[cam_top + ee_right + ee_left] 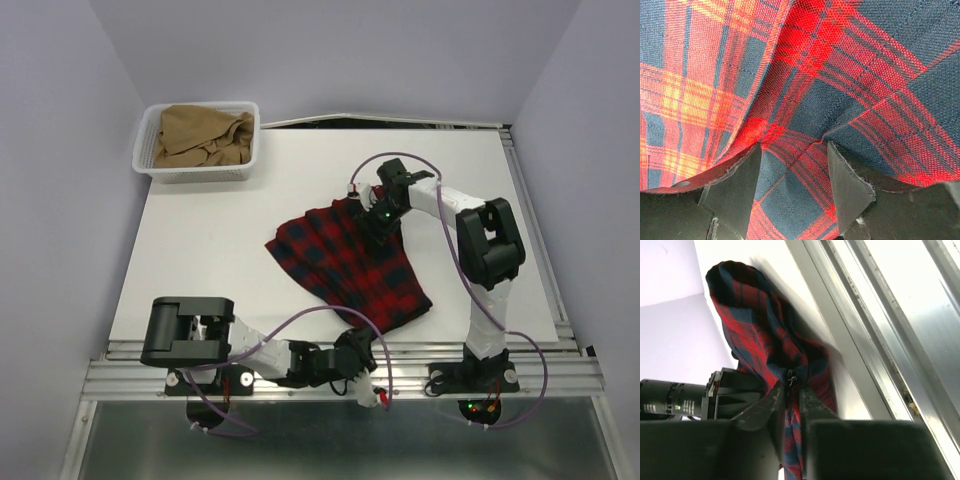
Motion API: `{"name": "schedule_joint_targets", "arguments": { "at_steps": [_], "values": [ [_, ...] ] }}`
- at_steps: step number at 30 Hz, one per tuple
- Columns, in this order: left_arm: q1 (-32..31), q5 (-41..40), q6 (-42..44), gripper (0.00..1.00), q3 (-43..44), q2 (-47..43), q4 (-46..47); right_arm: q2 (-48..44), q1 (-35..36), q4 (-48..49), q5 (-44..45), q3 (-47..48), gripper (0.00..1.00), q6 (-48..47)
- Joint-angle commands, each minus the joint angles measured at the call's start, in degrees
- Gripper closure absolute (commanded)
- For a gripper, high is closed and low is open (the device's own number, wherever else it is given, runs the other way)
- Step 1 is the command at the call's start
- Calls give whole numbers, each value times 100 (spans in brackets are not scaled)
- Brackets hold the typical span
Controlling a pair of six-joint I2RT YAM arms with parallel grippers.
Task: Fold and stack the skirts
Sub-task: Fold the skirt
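Observation:
The red-and-navy plaid skirt point(345, 265) lies spread in the middle of the white table point(200, 260). My left gripper point(358, 345) is at the skirt's near corner by the table's front edge. In the left wrist view that gripper point(791, 385) is shut on a bunched fold of the plaid skirt point(760, 335), which rises beyond the fingers. My right gripper point(385, 215) is low over the skirt's upper middle. In the right wrist view its jaws point(794, 144) stand apart with plaid cloth point(805, 75) stretched between the fingertips. The tan skirt point(200, 138) lies crumpled in the basket.
The white mesh basket point(150, 165) stands at the table's far left corner. An aluminium rail point(300, 372) runs along the near edge, also showing in the left wrist view point(880, 330). Pale walls close in on both sides and the back.

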Motion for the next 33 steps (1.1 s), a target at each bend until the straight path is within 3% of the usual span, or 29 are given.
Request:
{"name": "schedule_joint_targets", "arguments": {
  "at_steps": [1,6,9,12,13,16,17,18,27,29,33],
  "values": [
    [-35,-353,-506,100,128,-161,261,305,28,2,32,-333,39,11],
    [-35,-152,-1279,100,259,-1168,-582,173,28,20,146,-571,39,-25],
    [79,15,-2359,100,777,-1767,-1556,112,28,11,164,-693,40,-33],
    [912,279,-3065,100,1647,-1840,-2594,-11,28,-6,128,-834,40,-77],
    [1506,279,-3065,100,1866,-1892,-2735,-55,28,-33,128,-852,40,-86],
    [2265,279,-3065,100,1930,-2340,-2694,-152,28,-103,58,-957,41,-130],
    [2399,2037,-3927,100,1921,-2628,-2676,-196,28,-112,32,-992,41,-139],
    [2496,2176,-4562,100,1921,-2770,-2658,-231,28,-138,6,-1045,42,-130],
    [3287,3161,-5236,100,1816,-3413,-3273,-881,28,-543,-83,-1160,44,-95],
    [3428,3285,-5149,100,1693,-3466,-3247,-1092,-24,-543,-48,-889,43,62],
    [3446,3916,-4859,100,1614,-3571,-3282,-988,-24,-586,-240,523,41,362]
  ]
}}
